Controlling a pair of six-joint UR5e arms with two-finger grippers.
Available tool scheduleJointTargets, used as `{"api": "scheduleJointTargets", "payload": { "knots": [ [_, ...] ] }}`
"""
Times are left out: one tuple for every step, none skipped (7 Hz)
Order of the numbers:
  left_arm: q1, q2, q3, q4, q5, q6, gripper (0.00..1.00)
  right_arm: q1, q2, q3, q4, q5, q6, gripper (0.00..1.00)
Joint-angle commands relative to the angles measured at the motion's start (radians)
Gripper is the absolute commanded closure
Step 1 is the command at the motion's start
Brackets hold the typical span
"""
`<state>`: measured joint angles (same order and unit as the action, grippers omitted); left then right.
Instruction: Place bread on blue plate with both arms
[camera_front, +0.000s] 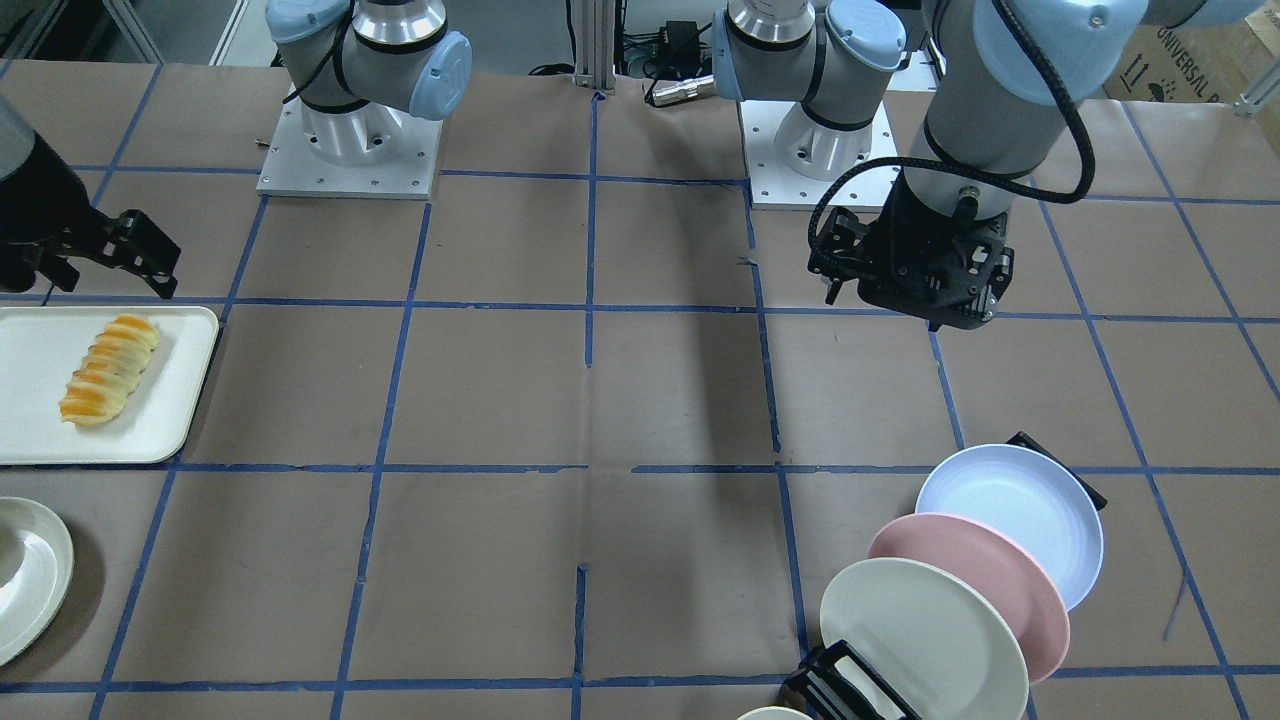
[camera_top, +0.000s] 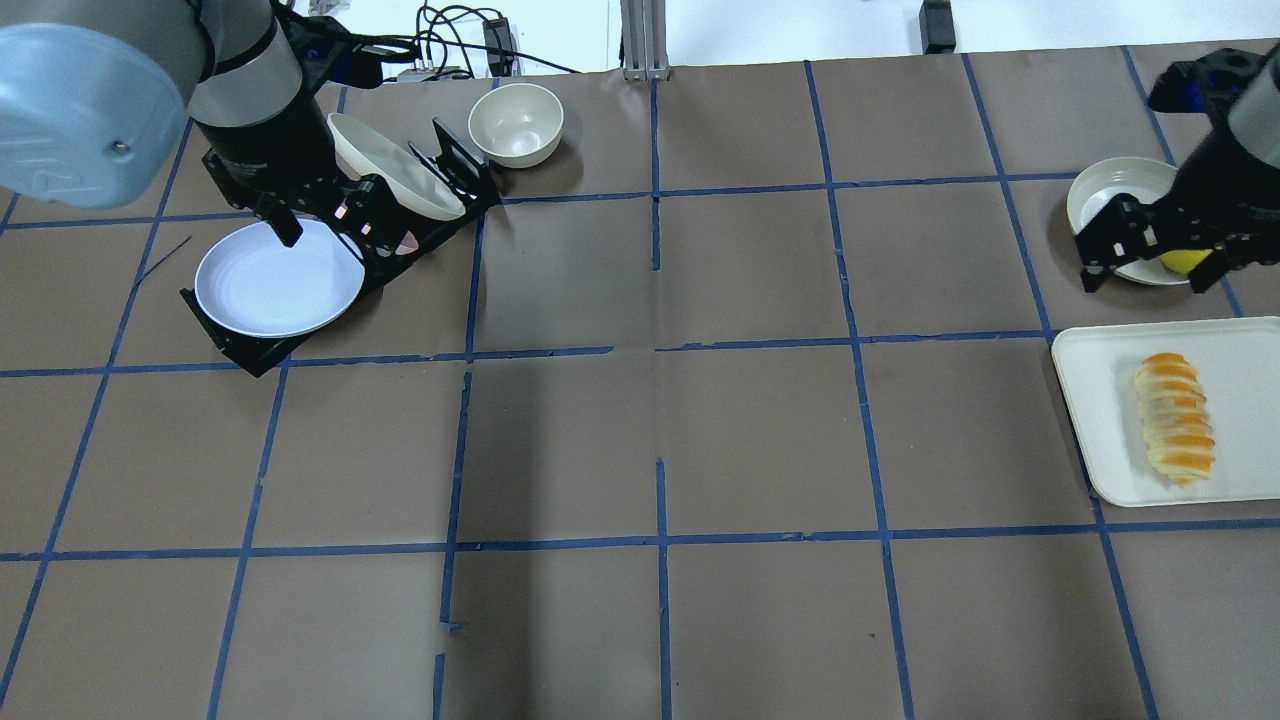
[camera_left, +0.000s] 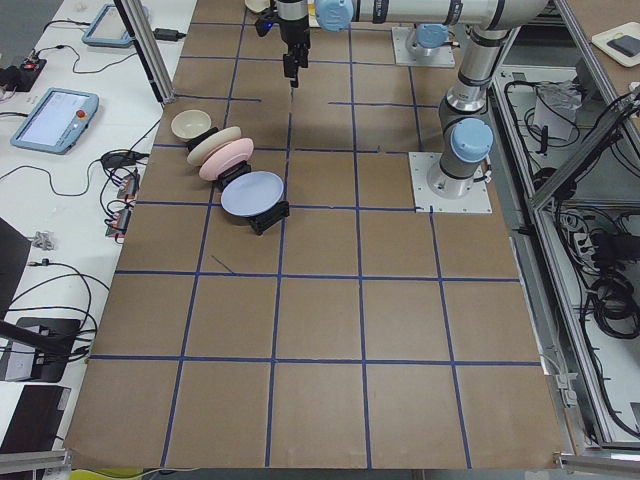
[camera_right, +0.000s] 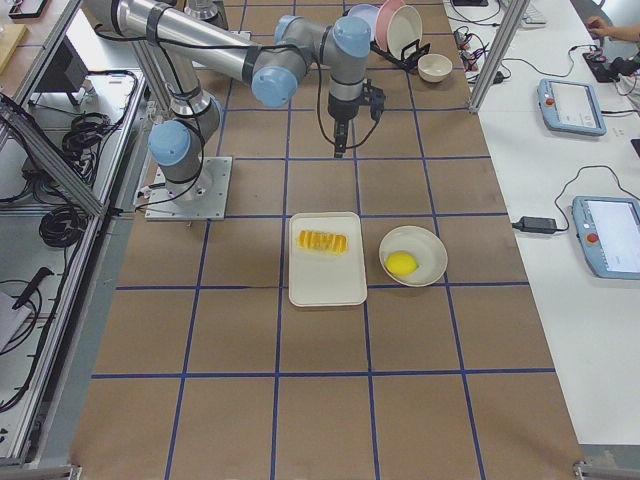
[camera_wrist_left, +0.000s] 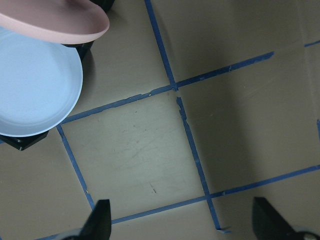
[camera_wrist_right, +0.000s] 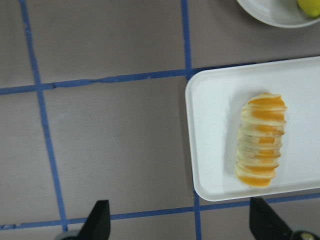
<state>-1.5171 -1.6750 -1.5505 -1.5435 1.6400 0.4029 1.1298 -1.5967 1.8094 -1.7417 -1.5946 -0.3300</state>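
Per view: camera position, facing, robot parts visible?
Front-facing: across table, facing robot; left hand view-right.
Overhead: behind robot, downward; right hand at right.
Left-side: table's left end; left arm, blue plate.
Right-side: opposite end; right arm, bread.
Left wrist: downward; blue plate top-left; fingertips.
Right wrist: downward; bread; fingertips.
Overhead, front-facing share blue plate, bread.

Robotics lab: taped table (camera_left: 320, 330), teach pendants (camera_right: 571, 106)
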Motion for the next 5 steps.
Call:
{"api": "scheduleJointTargets", "payload": {
  "knots": [
    [0.191, -0.023, -0.005, 0.032, -0.012, 0.266, 0.0, -0.131, 0.073, 0.078, -0.126, -0.008, -0.014, 0.04],
    [0.224, -0.031, -0.006, 0.04, -0.011, 0.337, 0.0, -0.152, 0.145, 0.126, -0.257, -0.011, -0.015, 0.05],
    [0.26, -0.081, 0.022, 0.083, -0.012, 0.379, 0.0, -0.154, 0.206, 0.169, -0.369, -0.015, -0.015, 0.05],
    [0.306, -0.159, 0.045, 0.117, -0.025, 0.387, 0.0, -0.156, 0.236, 0.2, -0.454, -0.015, -0.015, 0.09],
    [0.325, -0.226, 0.084, 0.131, -0.057, 0.39, 0.0, -0.156, 0.279, 0.214, -0.525, -0.016, -0.015, 0.11]
  ]
}}
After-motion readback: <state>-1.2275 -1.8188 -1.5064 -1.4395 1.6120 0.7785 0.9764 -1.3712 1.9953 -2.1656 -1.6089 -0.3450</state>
